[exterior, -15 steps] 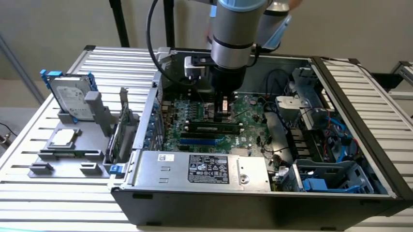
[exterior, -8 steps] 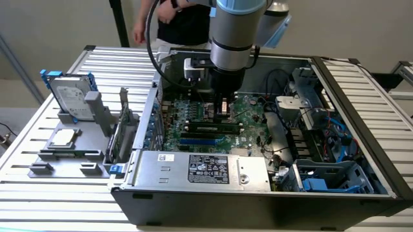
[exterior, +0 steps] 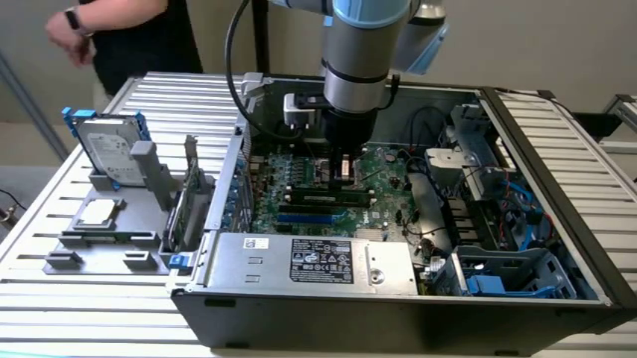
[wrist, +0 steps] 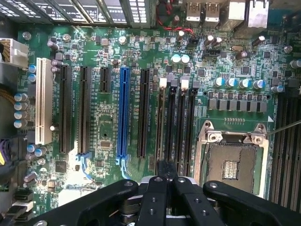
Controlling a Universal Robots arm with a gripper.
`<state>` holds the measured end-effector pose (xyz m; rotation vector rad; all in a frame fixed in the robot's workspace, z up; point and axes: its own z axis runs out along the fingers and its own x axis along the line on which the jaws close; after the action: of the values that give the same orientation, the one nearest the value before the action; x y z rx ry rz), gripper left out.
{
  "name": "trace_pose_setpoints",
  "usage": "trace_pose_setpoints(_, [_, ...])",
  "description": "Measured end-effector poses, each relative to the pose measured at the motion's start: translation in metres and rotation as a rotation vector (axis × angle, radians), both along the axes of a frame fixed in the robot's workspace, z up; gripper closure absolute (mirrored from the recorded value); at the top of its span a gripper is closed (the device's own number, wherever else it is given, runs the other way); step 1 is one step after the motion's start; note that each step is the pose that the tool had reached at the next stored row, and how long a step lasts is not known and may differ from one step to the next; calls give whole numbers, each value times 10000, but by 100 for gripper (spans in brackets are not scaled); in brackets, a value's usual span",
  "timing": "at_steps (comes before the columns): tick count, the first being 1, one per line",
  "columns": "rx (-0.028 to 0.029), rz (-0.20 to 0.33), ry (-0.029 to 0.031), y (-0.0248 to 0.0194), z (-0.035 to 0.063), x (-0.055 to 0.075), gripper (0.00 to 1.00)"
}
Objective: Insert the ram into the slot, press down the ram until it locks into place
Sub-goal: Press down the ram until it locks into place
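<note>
Observed from the exterior view: 1 arm stands over an open computer case (exterior: 557,149) on a slatted metal table (exterior: 597,194). The gripper (exterior: 344,177) is down inside the case, above the motherboard (exterior: 298,168).

The ram (exterior: 327,198) lies lengthwise in the bank of black memory slots, at 6 o'clock from the gripper and just beside its tip. Contact between the 2 cannot be confirmed. A blue slot (exterior: 310,218) lies at 6 o'clock from the ram, close by. The silver power supply (exterior: 309,261) sits further out on the same bearing.

From the wrist view: the gripper (wrist: 165,172) has its fingertips (wrist: 160,173) drawn narrow, with no visible gap and nothing seen clamped between them. They sit in line with the slot (wrist: 162,117), the first of 4 parallel black sockets. White end clips (wrist: 163,83) mark 2 of these. Which socket carries the ram cannot be told. The processor socket (wrist: 233,162) is beside that bank, empty of a chip. A long blue expansion slot (wrist: 123,110) is on the bank's other side.

Outside the case, at 9 o'clock in the exterior view, a hard drive (exterior: 104,153) stands upright in a grey fixture (exterior: 95,246). A person's hand (exterior: 70,37) shows at 10 o'clock, well apart from the arm.
</note>
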<state>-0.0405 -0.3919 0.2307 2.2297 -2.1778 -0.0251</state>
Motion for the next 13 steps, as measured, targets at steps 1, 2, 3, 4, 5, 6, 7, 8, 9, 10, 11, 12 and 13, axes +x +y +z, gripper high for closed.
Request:
trace_pose_setpoints(1, [-5,0,2,-1,-7,0,90])
trace_pose_setpoints(2, [-8,0,2,-1,-15,-1,90])
trace_pose_setpoints(3, [0,0,-3,0,-26,-2,90])
trace_pose_setpoints(4, [-1,-1,1,0,-34,-4,90])
trace_pose_setpoints(5, [-7,-1,2,-1,-39,-5,90])
trace_pose_setpoints(6, [-6,-1,2,-1,-40,-6,90])
trace_pose_setpoints(7, [-4,-2,2,0,-40,-6,90])
trace_pose_setpoints(8, [17,-5,-6,2,-20,-6,90])
trace_pose_setpoints(9, [19,-9,-7,2,22,-6,90])
trace_pose_setpoints(10, [7,-13,-3,0,75,-7,90])
trace_pose_setpoints(11, [3,-15,-1,-1,123,-7,90])
trace_pose_setpoints(12, [4,-15,-1,-2,165,-6,90])
trace_pose_setpoints(13, [3,-16,-1,-3,198,-6,90])
